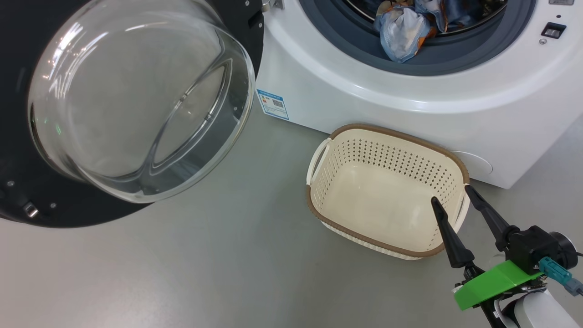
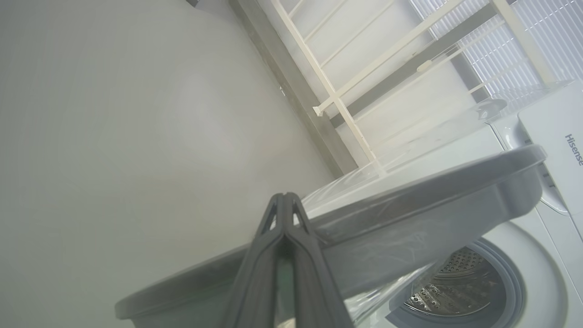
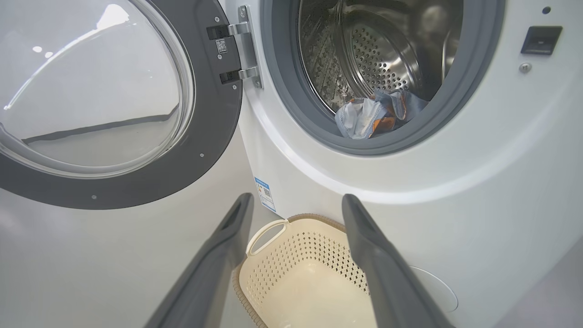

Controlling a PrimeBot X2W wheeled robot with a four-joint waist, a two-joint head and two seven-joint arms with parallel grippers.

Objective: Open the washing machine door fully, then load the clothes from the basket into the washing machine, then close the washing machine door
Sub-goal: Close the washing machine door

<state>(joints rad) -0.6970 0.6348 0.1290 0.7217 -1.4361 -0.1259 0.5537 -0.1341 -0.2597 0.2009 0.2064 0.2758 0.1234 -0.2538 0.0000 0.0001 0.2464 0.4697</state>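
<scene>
- Our right pincer [image 1: 451, 193], at five o'clock in the head view, hangs spread and empty over the near corner of the basket [image 1: 364, 155].
- The basket sits on the floor at four o'clock and looks empty, so loading seems done.
- Our left pincer [image 2: 283, 197], pressed together, lies just beside the wide-open washing machine door [image 1: 136, 105] at nine o'clock, probably to push it shut.
- The clothes [image 1: 403, 32], at one o'clock, lie inside the washing machine [image 1: 364, 91], with one piece reaching onto the gasket.

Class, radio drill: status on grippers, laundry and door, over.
Left gripper shut, at door edge. Right gripper open, empty, above basket. Clothes at drum mouth, near seal; basket empty. Door wide open.
</scene>
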